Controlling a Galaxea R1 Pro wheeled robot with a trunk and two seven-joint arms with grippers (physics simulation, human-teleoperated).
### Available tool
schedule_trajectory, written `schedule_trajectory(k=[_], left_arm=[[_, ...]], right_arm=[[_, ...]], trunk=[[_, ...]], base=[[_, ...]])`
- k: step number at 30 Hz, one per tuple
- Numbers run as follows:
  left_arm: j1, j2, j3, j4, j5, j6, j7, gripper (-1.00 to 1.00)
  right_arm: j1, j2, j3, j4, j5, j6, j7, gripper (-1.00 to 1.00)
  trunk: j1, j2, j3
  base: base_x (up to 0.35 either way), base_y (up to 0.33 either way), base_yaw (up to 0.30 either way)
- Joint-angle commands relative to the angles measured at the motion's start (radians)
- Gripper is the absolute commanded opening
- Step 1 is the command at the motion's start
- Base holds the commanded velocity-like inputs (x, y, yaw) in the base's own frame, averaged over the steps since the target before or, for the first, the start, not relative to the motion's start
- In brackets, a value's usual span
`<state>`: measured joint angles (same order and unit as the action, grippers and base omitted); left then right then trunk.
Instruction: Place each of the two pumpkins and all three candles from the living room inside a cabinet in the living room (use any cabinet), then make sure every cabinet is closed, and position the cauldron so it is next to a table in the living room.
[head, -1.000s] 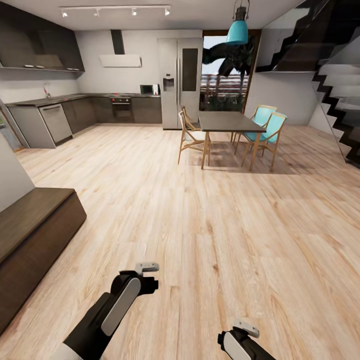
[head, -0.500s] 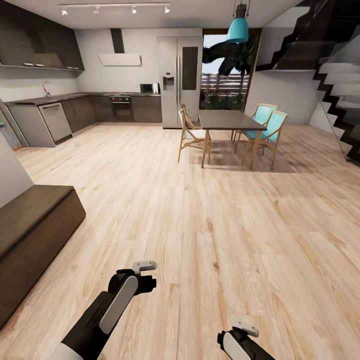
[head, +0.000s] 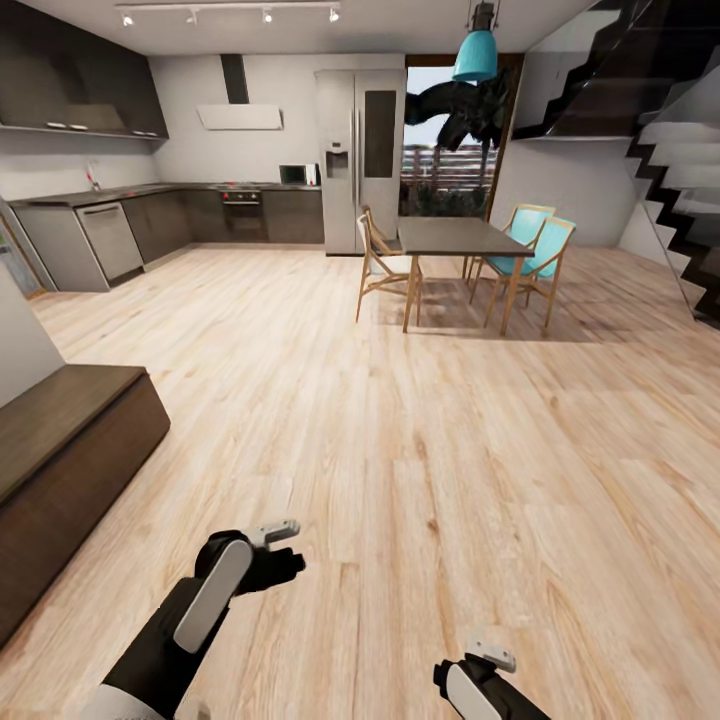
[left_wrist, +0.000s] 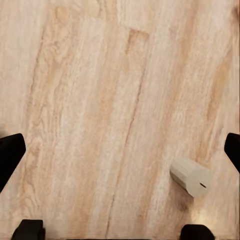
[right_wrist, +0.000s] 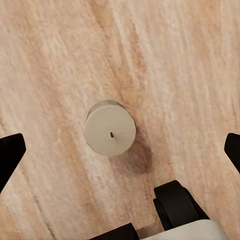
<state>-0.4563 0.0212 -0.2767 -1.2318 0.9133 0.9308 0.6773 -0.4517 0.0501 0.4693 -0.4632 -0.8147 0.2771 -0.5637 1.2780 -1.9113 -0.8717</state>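
Both end effectors, left (left_wrist: 120, 150) and right (right_wrist: 120, 150), hang spread above floor (head: 420, 450), each over a candle (right_wrist: 110, 128).

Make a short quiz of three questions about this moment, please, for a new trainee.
1. True or false: the candle under the right gripper stands upright on the floor.
2. The candle under the left gripper is: A) standing upright, B) inside a drawer, C) held between the fingers.
3. What colour are the seats of the two chairs at the far side of the dining table?

Key: 1 true; 2 A; 3 turquoise.
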Motion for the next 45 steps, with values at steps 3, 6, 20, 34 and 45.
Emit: schedule_trajectory(k=[3,6,20,34,45], left_arm=[[-0.001,0.041,0.032,-0.022,0.147,0.045,-0.024,1.0],[-0.001,0.112,0.049,-0.032,0.303,0.058,-0.088,1.0],[0.001,0.215,0.055,-0.036,0.51,0.063,-0.186,1.0],[0.007,0.209,0.014,-0.038,0.509,0.062,-0.186,1.0],[0.007,0.209,0.013,-0.038,0.509,0.062,-0.186,1.0]], right_arm=[[-0.001,0.001,0.008,-0.002,-0.004,0.004,-0.007,1.0],[-0.001,0.001,0.008,-0.002,-0.004,-0.007,-0.006,1.0],[-0.001,0.002,0.013,-0.002,-0.003,-0.046,0.063,1.0],[-0.001,0.002,0.009,-0.005,-0.013,-0.1,0.059,1.0],[-0.001,0.002,0.008,-0.005,-0.013,-0.105,0.059,1.0]], trunk=[[0.011,-0.022,-0.01],[0.023,-0.043,-0.02],[0.077,-0.141,-0.064],[0.08,-0.147,-0.067],[0.115,-0.21,-0.095]], base=[[0.0,0.0,0.0],[0.0,0.0,0.0],[0.0,0.0,0.0],[0.0,0.0,0.0],[0.0,0.0,0.0]])
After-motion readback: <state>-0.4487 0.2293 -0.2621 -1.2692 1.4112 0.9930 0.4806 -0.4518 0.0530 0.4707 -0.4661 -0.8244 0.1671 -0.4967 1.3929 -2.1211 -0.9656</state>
